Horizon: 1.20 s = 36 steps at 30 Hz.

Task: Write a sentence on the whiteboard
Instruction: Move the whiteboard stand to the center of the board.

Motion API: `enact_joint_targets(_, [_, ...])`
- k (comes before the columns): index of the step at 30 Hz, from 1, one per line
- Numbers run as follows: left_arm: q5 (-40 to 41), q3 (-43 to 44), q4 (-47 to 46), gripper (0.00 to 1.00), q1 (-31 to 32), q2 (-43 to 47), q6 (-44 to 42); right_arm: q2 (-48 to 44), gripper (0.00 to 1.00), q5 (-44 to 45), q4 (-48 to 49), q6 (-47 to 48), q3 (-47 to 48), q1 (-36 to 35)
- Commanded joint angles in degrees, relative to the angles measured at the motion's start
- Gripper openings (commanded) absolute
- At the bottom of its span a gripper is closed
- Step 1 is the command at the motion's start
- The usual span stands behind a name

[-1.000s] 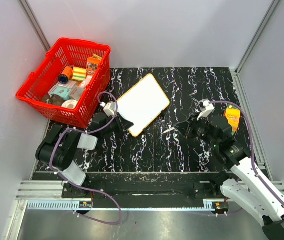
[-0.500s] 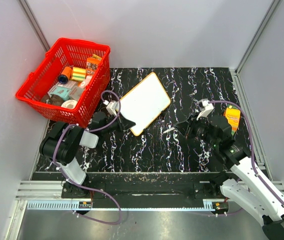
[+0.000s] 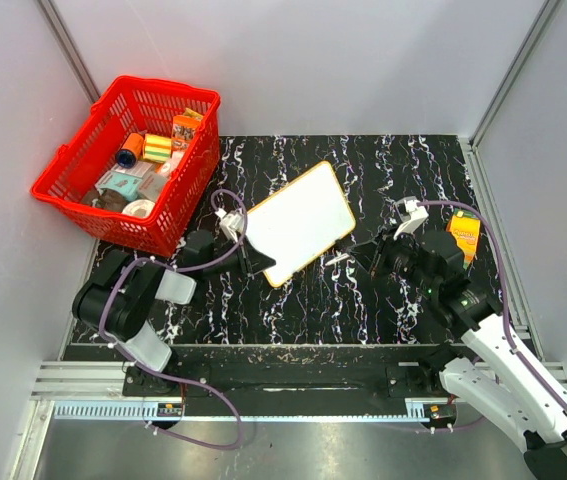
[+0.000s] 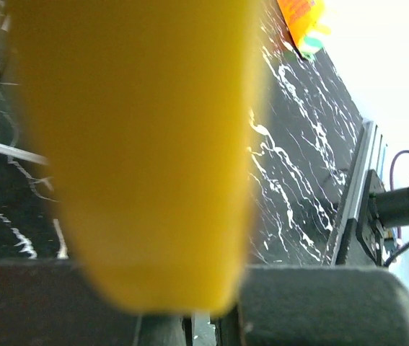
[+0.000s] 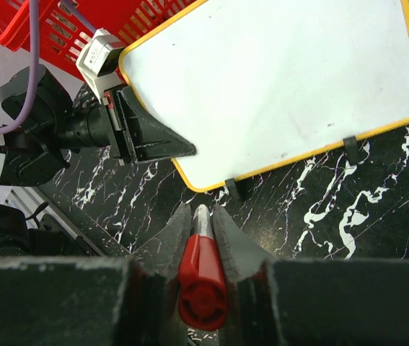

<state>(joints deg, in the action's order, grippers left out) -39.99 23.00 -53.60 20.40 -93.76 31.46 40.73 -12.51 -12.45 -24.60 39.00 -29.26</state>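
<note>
The whiteboard (image 3: 300, 222) was held above the table (image 3: 393, 160), its near-left corner pinched by the left gripper (image 3: 263, 262). The right gripper (image 5: 201, 213), clamped on a red marker (image 5: 202, 277), sat just beside its near edge. The whiteboard had moved rightward over the last second (plain white face, yellow rim).

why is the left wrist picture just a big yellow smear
Left wrist view: the whiteboard, pinched in the left claw, sits against the lens, far out of focus; the table behind is sharper. Right wrist view: crisp, red marker in the right claw clear. Top view: even light.
</note>
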Motion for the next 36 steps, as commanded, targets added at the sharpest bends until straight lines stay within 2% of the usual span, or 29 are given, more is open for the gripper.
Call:
enact_joint_targets(1, [-6.16, -0.07, 8.76, 0.0, 4.11, 2.52, -6.23, -0.83, 0.0, 1.26, 0.5, 0.52, 2.92, -0.28])
enact_joint_targets(10, [-9.05, 1.34, 13.52, 0.0, 7.11, 4.63, -8.43, -2.14, 0.0, 1.18, -0.47, 0.87, 3.01, -0.36])
enact_joint_targets(18, [-8.53, 5.21, 23.45, 0.0, 9.56, 4.9, -12.22, -3.11, 0.0, 1.26, -0.82, 1.75, 2.57, -0.28])
enact_joint_targets(31, [-5.45, 1.78, 15.73, 0.0, 17.38, 6.39, -3.52, -2.85, 0.0, 0.82, -0.56, 2.1, 2.22, -0.27])
enact_joint_targets(36, [2.53, -0.85, 13.09, 0.0, 22.22, 7.7, 1.04, -3.2, 0.0, 1.0, -0.56, 2.1, 2.04, -0.28])
